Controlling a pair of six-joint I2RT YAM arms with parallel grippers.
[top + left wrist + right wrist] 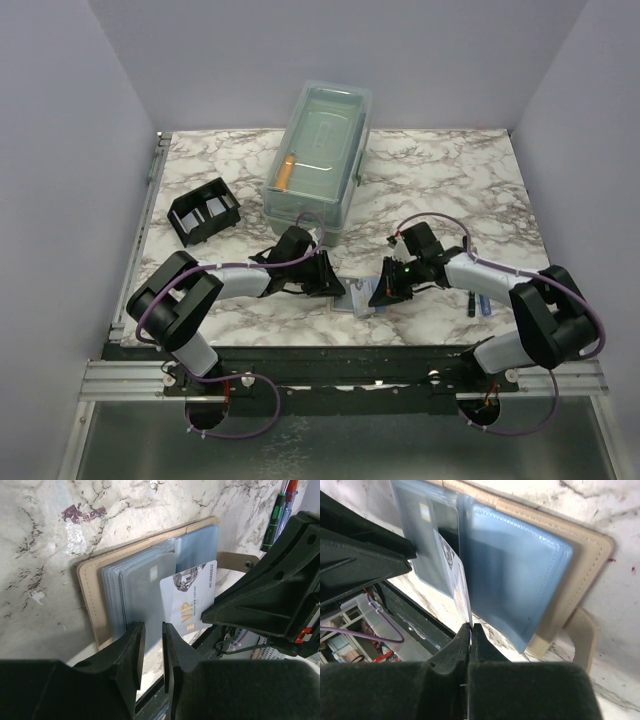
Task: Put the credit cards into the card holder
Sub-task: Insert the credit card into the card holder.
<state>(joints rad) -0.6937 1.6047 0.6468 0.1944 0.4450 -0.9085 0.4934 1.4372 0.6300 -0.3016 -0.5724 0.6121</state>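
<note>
The tan stitched leather card holder (90, 605), with clear plastic sleeves, lies open at the middle of the marble worktop's (450, 190) near edge, between the two arms. A thin plastic grey card (145, 585) with a chip already shows inside one sleeve, so that part looks done. The thin plastic white card (192, 600), printed VIP, lies across the sleeves and is not clearly inside one. The right tool (470, 630) is clenched on its edge. The left tool (154, 630) sits at the sleeves' near edge with a narrow gap between its fingers; whether it nips a sleeve I cannot tell. Left to do, I judge: seat the white card fully and let go.
</note>
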